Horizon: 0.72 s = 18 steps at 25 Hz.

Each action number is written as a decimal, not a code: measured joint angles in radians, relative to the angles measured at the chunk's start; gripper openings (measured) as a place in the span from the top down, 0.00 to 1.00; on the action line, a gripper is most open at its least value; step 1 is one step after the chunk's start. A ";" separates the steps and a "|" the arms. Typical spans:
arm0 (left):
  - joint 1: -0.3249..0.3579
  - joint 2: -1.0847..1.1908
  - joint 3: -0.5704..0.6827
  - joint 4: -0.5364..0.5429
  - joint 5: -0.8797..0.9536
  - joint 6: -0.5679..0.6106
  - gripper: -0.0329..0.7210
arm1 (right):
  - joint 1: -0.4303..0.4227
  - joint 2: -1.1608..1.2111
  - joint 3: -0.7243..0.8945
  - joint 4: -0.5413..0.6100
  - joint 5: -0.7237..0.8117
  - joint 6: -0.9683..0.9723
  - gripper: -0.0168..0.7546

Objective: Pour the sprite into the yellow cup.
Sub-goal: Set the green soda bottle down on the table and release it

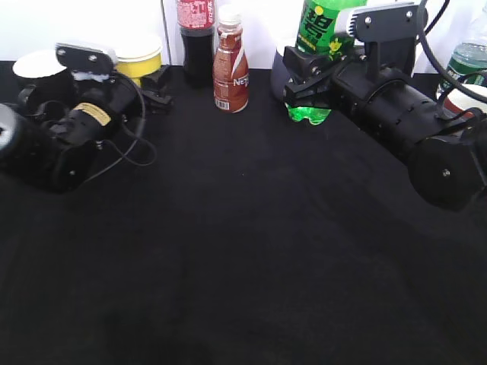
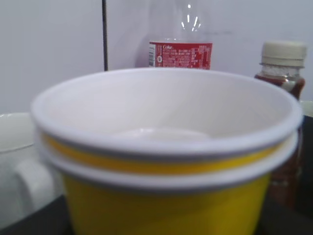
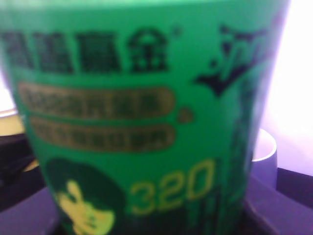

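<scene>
The sprite (image 1: 319,26), a tall bright green bottle, is held up at the back right, its base off the black table. My right gripper (image 1: 303,85) is closed round its lower body. In the right wrist view the sprite's label (image 3: 146,98) fills the frame and hides the jaws. The yellow cup (image 1: 138,67) with a white rim is held up at the back left. My left gripper (image 1: 154,82) is closed round it. In the left wrist view the cup (image 2: 166,205) fills the frame, upright and empty, and hides the jaws.
A dark cola bottle (image 1: 196,38) and a brown Nestle bottle (image 1: 230,68) stand at the back middle. A white mug (image 1: 36,65) is left of the cup. A grey mug (image 1: 278,76) sits behind the sprite. A clear green-labelled bottle (image 1: 468,57) is far right.
</scene>
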 joint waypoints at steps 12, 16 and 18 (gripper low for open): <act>0.026 0.103 -0.063 0.042 0.029 -0.049 0.19 | 0.000 0.000 0.000 0.007 0.000 -0.043 0.43; 0.026 0.103 -0.061 0.078 0.041 -0.049 0.18 | 0.000 0.000 0.000 0.024 0.001 -0.045 0.43; 0.026 0.091 -0.018 0.073 0.043 -0.049 0.18 | 0.000 0.000 0.000 0.037 0.001 -0.050 0.43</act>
